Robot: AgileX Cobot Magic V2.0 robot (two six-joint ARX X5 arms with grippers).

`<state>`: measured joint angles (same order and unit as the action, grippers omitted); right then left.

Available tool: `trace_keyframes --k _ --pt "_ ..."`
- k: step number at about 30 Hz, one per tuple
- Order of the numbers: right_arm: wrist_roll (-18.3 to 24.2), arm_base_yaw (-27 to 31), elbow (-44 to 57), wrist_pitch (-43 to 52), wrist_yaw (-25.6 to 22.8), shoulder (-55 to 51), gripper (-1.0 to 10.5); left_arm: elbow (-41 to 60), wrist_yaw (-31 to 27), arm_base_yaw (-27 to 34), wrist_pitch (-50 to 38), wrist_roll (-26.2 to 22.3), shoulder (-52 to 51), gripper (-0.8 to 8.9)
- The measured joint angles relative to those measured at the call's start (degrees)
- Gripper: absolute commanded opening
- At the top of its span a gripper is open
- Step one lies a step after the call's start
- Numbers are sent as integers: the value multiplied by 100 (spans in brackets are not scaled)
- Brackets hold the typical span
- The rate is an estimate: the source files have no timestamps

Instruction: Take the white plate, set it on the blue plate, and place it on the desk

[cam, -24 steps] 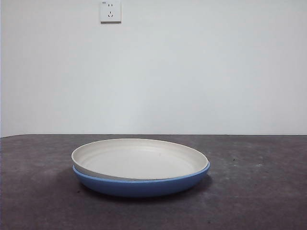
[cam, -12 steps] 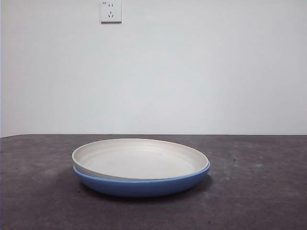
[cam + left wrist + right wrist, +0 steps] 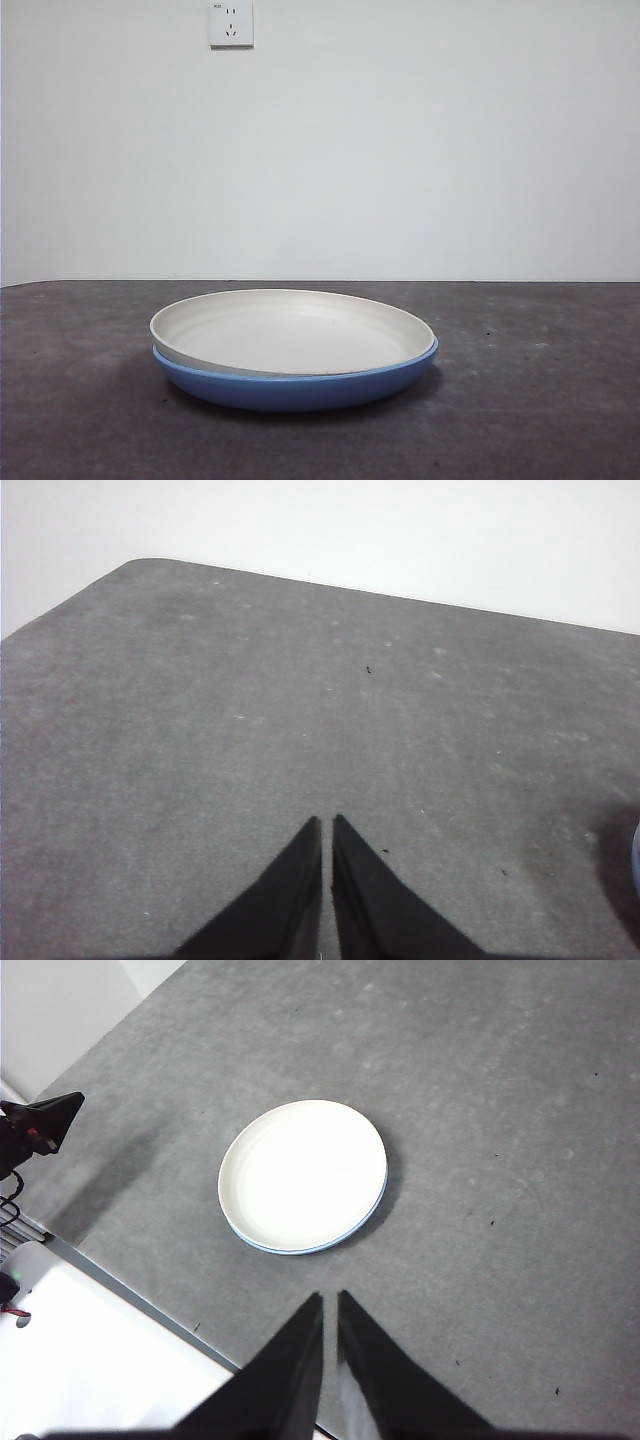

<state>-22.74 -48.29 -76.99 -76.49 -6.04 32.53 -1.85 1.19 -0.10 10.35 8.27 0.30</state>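
**White plate nested in blue plate; both claws clenched, empty**

The white plate [image 3: 290, 332] sits inside the blue plate [image 3: 300, 385], its left rim raised slightly above the blue rim. The blue plate rests flat on the counter [image 3: 540, 400]. The right claw [image 3: 329, 1305] hangs high above the blue plate, jaws pressed together, grasping nothing. The left claw [image 3: 326, 828] is likewise clenched and empty, well apart from the blue plate, over bare counter.

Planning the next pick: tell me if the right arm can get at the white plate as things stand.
Probably yes. The white plate lies nested in the blue plate with nothing on or beside it, and the right tool, jaws shut, hangs high above the desk with open space between. It must open first.
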Motion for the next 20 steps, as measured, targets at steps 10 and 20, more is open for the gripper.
trace_keyframes --k 10,20 --pt "1366 2435 1003 1132 -33 -498 22 0 0 0 0 0 0 19" --pt "2284 4872 4347 4876 177 -1930 22 0 0 0 0 0 0 19"
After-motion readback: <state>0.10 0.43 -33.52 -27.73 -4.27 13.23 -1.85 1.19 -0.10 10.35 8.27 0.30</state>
